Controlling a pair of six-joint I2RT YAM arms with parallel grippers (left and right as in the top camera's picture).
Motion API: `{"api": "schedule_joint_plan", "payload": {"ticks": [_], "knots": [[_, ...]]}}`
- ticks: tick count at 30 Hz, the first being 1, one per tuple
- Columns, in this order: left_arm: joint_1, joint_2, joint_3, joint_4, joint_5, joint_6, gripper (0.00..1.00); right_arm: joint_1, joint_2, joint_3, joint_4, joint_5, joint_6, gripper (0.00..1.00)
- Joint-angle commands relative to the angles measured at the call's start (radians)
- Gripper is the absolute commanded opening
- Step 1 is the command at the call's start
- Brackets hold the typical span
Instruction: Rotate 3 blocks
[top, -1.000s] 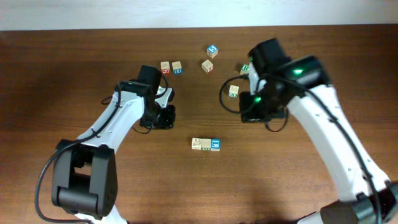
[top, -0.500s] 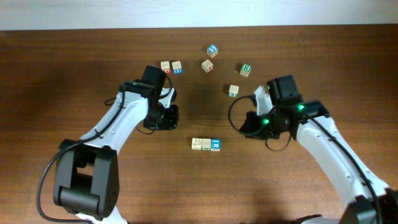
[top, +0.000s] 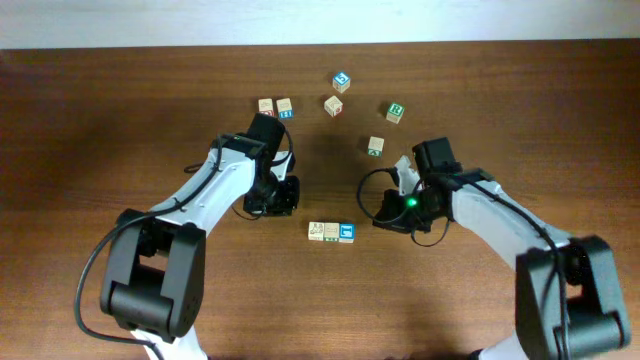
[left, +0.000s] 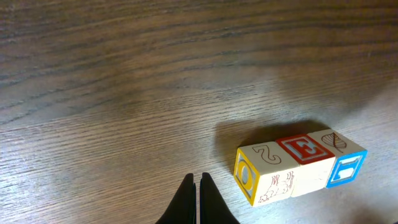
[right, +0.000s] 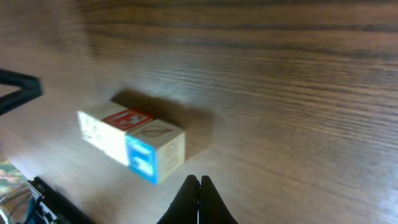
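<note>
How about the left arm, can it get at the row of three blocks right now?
Probably yes. The left gripper hangs shut beside the row of three blocks, with only bare table between them. The right gripper is on the far side, off that path. The jaws must open first.

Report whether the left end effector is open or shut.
Shut: the left end effector is pinched closed on nothing, near the block row.

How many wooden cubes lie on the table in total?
9. A touching row of three lies centrally; a side-by-side pair sits upper-left; four loose cubes sit upper-middle and right. More may hide under the arms.
</note>
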Motion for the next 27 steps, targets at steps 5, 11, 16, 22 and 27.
{"api": "schedule_joint_plan", "payload": {"ticks": [5,11,16,22,27], "knots": [[0.0,0.078,0.011,0.014,0.092,-0.033,0.01,0.034,0.06,-0.008,0.029,-0.008,-0.004,0.04],[-0.005,0.084,0.011,0.016,0.117,0.003,0.0,0.075,0.061,-0.008,0.044,-0.001,0.031,0.04],[-0.025,0.084,0.011,-0.011,0.117,0.039,0.0,0.082,0.068,-0.008,0.045,0.0,0.065,0.04],[-0.03,0.084,0.011,-0.045,0.116,0.058,0.0,0.121,0.069,-0.008,0.055,0.044,0.134,0.04],[-0.031,0.084,0.011,-0.053,0.121,0.058,0.0,0.122,0.077,-0.008,0.052,0.044,0.182,0.04]]}}
